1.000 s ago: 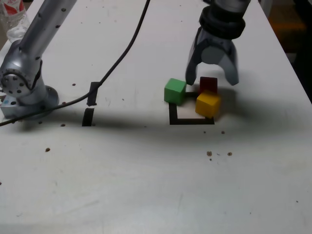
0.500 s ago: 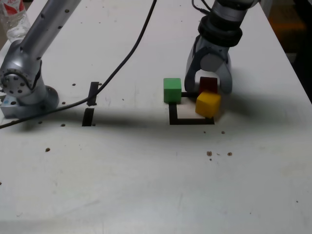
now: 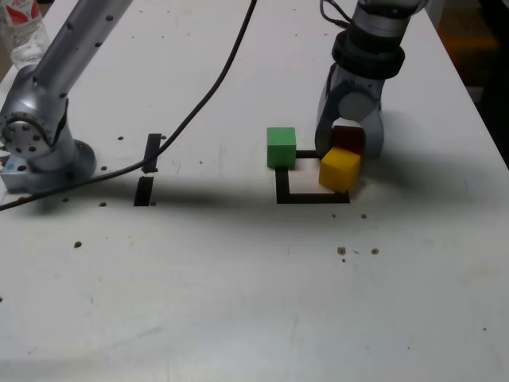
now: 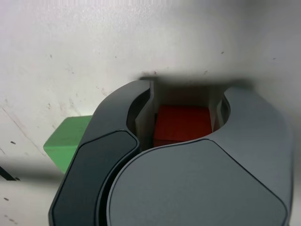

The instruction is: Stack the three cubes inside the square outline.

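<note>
My gripper [image 3: 347, 148] stands over the far right corner of the square outline [image 3: 310, 198], shut on the red cube [image 3: 348, 136]. In the wrist view the red cube [image 4: 181, 125] fills the gap between the pads [image 4: 145, 117] of my gripper [image 4: 184, 113]. The yellow cube [image 3: 339, 169] rests just in front of the red one, on the outline's right-hand side, close to my fingers. The green cube [image 3: 281, 147] sits at the outline's far left corner, apart from my gripper; the wrist view catches the green cube [image 4: 66, 141] beside one finger.
The arm's base [image 3: 40, 151] stands at the exterior view's left, with a black cable [image 3: 199, 95] running across the table. Two short black tape strips [image 3: 149, 155] lie near it. A bottle [image 3: 20, 28] is at the far left corner. Small crumbs [image 3: 342, 251] dot the surface.
My gripper has come down around the red cube and its jaws have narrowed onto it. The green cube was nudged slightly and now sits square. The yellow cube has not moved.
</note>
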Robot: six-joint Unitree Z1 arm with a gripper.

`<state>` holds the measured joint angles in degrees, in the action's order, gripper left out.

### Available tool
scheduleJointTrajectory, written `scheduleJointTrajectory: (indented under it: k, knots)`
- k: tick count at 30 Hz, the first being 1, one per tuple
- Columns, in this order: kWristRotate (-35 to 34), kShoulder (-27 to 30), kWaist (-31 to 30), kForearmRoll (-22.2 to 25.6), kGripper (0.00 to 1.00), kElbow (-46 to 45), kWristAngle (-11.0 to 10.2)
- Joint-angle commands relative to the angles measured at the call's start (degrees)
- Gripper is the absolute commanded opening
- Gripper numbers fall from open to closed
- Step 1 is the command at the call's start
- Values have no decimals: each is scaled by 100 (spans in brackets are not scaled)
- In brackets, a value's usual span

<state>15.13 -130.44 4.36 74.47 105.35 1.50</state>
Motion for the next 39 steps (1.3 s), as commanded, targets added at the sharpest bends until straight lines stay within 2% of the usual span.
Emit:
scheduleJointTrajectory:
  k: [1, 9, 12, 19, 23, 28, 34, 39]
  knots:
    - [7, 204, 12, 24, 13, 25, -118]
    - [-50, 1010, 12, 258, 12, -184, -614]
    - [-119, 1469, 11, 407, 12, -557, -663]
    - [-354, 2146, -287, 550, 12, -1386, -530]
    - [-801, 2398, -936, 543, 12, -1773, -344]
    - [-1216, 2375, -1538, 519, 12, -1868, -133]
    - [-1455, 2165, -1892, 361, 12, -2026, 83]
    - [-1495, 1851, -1948, 158, 12, -2092, 287]
